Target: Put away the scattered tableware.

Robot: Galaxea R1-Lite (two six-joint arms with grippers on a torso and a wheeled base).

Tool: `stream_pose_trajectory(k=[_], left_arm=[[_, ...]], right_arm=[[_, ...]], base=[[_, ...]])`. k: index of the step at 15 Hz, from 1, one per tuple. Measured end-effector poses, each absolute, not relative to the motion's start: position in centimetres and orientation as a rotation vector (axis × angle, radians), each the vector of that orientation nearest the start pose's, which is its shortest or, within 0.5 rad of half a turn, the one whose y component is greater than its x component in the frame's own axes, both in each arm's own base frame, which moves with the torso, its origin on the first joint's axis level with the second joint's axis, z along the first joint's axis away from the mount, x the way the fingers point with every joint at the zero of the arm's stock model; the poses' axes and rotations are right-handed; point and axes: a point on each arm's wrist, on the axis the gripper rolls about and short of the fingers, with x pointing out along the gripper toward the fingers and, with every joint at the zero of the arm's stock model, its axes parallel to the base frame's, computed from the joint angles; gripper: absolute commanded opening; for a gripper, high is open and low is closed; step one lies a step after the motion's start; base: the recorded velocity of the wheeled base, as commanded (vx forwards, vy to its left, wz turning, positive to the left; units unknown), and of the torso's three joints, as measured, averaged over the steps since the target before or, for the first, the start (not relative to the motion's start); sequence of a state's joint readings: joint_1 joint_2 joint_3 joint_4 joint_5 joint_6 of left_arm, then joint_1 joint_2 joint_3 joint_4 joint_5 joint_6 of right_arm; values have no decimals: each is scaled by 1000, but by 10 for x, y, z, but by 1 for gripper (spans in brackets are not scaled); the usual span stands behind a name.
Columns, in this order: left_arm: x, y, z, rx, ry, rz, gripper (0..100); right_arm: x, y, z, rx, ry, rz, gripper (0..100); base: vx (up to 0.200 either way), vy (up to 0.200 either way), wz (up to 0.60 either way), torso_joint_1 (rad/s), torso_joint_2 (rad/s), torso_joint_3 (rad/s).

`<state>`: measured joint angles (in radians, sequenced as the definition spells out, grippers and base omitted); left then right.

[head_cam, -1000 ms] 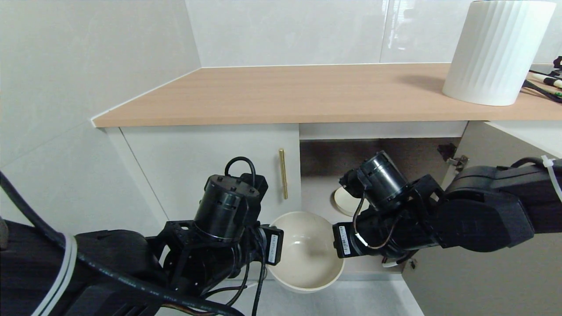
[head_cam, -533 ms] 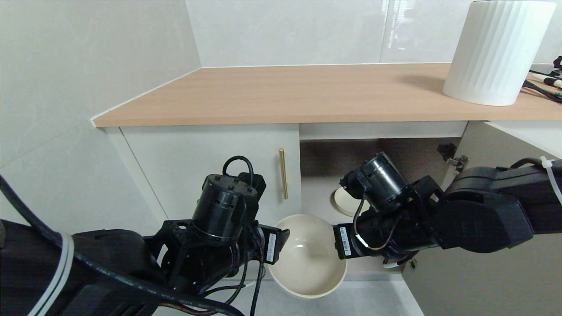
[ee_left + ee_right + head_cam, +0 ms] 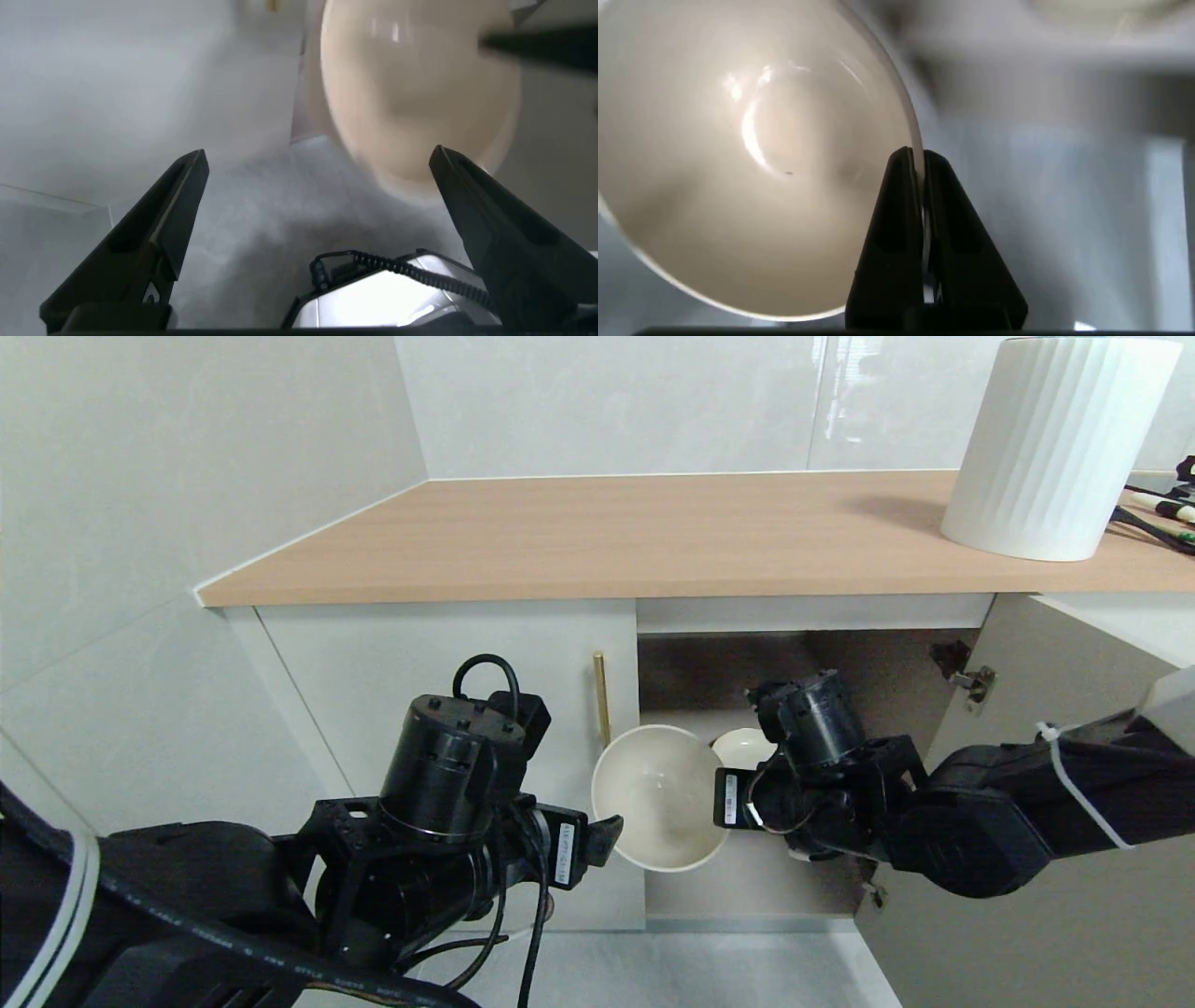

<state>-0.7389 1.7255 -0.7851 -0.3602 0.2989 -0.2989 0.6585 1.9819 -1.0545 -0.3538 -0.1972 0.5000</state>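
Your right gripper (image 3: pixel 923 210) pinches the cream bowl (image 3: pixel 658 798) by its rim. The bowl hangs tilted, its mouth turned towards you, at the front edge of the open cabinet (image 3: pixel 840 658), near the brass handle (image 3: pixel 602 705) of the closed door. Whether it clears that handle, I cannot tell. Your left gripper (image 3: pixel 318 163) is spread wide and empty, low and to the left of the bowl, apart from it. A small dish (image 3: pixel 744 747) sits on the cabinet floor towards the back.

A rim pinch on glazed ware probably slips if swung, so carry the bowl in slowly. Steer away from the closed door's edge first. Level the bowl so its foot faces down, and aim for bare floor in front of the dish rather than on it. Release only once the base is seated. Leave your left arm outside the opening.
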Motion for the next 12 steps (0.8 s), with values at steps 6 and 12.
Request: stream_pose_trajectory(k=[6,12], left_arm=[[222,-193,145,0,562,-346,100],[221,-193,147,-5,555,-347,100]], right_arm=[[355,177,80,221,548,86,0],[390,157,70,242,514,-20,0]], base=[[0,0,0,0,0,0],[0,0,0,0,0,0]])
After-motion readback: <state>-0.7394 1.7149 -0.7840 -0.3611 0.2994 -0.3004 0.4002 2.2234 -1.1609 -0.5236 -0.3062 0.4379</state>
